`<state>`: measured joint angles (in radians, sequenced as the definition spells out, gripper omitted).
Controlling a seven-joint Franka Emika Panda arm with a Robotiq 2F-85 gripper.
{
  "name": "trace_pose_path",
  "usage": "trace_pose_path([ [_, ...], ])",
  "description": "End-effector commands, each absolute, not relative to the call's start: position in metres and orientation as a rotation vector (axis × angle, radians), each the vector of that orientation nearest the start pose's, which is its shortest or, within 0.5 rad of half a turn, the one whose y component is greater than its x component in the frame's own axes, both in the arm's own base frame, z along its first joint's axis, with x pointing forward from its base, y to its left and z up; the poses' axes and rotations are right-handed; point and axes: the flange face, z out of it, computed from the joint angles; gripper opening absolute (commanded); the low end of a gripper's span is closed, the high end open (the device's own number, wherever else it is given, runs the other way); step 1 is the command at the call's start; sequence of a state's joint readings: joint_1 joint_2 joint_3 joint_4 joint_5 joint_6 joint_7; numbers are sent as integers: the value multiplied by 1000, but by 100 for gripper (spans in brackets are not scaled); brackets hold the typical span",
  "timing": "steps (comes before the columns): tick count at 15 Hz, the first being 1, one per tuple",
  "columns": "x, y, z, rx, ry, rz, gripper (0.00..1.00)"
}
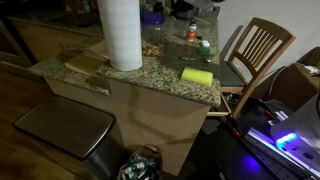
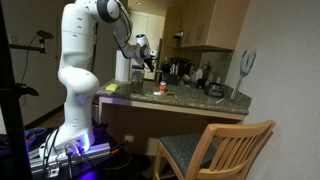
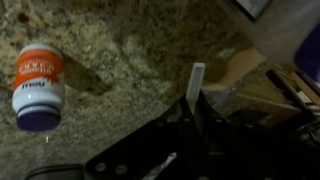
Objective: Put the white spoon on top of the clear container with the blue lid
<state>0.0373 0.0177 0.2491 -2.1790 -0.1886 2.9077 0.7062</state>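
In the wrist view my gripper (image 3: 192,112) is shut on the white spoon (image 3: 195,80). The spoon's slim pale handle sticks out beyond the fingers above the speckled granite counter (image 3: 120,50). A blurred bluish-purple shape (image 3: 308,50) at the right edge may be the lid of the clear container. In an exterior view the container with the blue lid (image 1: 152,17) stands at the back of the counter, behind the paper-towel roll (image 1: 121,33). In an exterior view my gripper (image 2: 150,62) hangs above the counter near the roll.
A white bottle with an orange label (image 3: 38,85) is on the counter to the left of the gripper. A yellow sponge (image 1: 197,75), a green-topped item (image 1: 205,45) and an orange-labelled jar (image 1: 192,32) are on the counter. A wooden chair (image 1: 258,50) stands beside it.
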Motion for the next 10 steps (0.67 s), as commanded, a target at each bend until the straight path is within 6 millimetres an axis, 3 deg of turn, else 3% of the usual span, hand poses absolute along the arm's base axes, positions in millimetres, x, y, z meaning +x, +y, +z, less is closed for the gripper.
trace_pose_path([
  [1, 537, 167, 564, -2715, 450, -1079, 3],
  [2, 530, 169, 592, -2732, 461, -1074, 3],
  [5, 518, 185, 622, -2798, 384, -826, 3],
  [7, 515, 203, 630, -2814, 308, -668, 3],
  [10, 518, 222, 625, -2831, 247, -534, 3],
])
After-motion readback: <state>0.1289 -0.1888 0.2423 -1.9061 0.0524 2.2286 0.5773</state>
